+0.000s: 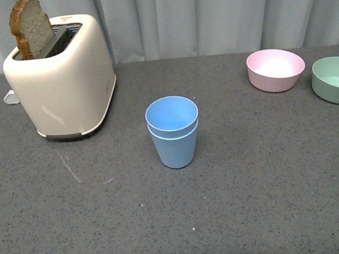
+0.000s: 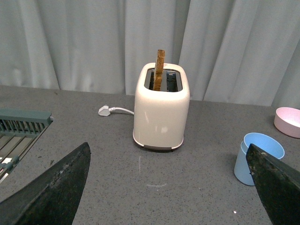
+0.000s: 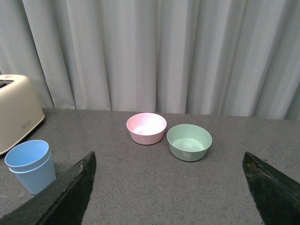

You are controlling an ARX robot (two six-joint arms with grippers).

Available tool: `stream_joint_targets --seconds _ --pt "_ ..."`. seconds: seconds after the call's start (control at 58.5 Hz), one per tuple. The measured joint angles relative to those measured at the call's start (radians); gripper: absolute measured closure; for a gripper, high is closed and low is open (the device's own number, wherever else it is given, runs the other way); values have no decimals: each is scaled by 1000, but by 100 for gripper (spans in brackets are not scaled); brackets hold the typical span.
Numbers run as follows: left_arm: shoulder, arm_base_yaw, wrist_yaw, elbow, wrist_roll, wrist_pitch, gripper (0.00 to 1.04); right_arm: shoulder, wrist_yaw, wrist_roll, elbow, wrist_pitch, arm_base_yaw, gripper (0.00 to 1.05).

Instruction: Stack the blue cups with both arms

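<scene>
Blue cups (image 1: 174,131) nested, end effectors clear.

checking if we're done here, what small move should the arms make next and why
Probably none beyond keeping both arms back. The blue cups already sit nested, upright, between the toaster and the pink bowl. The left gripper and right gripper have their fingers spread wide, holding nothing, clear of the stack.
</scene>
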Motion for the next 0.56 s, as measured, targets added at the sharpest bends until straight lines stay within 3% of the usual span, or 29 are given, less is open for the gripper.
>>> stream_joint_targets --seconds 0.564 --pt "0 0 0 0 0 0 7 0 0 0 0 0 0 10"
